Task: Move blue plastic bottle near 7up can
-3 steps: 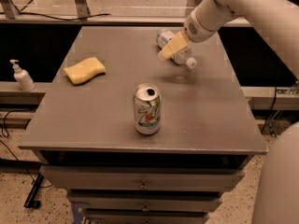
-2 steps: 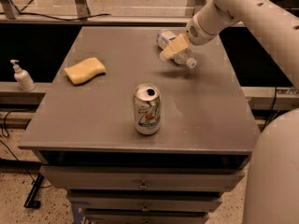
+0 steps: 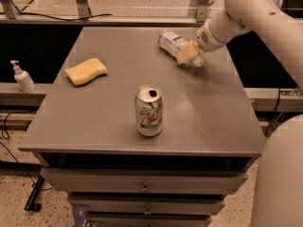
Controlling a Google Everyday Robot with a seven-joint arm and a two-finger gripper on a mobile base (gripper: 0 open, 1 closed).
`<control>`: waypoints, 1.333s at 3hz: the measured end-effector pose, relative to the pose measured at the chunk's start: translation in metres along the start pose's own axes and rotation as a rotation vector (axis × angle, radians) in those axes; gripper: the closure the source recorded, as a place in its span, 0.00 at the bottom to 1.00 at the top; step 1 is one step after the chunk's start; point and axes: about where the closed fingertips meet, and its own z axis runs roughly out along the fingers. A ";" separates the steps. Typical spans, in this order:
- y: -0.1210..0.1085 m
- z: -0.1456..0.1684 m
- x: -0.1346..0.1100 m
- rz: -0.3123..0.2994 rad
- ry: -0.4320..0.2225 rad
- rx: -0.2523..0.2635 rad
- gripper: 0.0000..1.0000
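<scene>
Sitting right at the gripper (image 3: 188,54), clasped or not I cannot tell, the blue plastic bottle (image 3: 169,40) lies with its long axis running back-left from it, the 7up can (image 3: 149,110) well apart, forward-left.

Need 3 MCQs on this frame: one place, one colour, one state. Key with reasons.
1. The gripper is: A) at the blue plastic bottle, far right of the table; B) at the front edge; C) off the left side.
2. The sponge is: A) green; B) yellow; C) red.
3. The 7up can is: A) on its side; B) crushed flat; C) upright.
Key: 1 A, it sits against the bottle's near end; 2 B, its surface is yellow; 3 C, its opened top faces up.
</scene>
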 end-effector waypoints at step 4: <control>0.024 -0.108 0.055 -0.272 0.057 0.018 1.00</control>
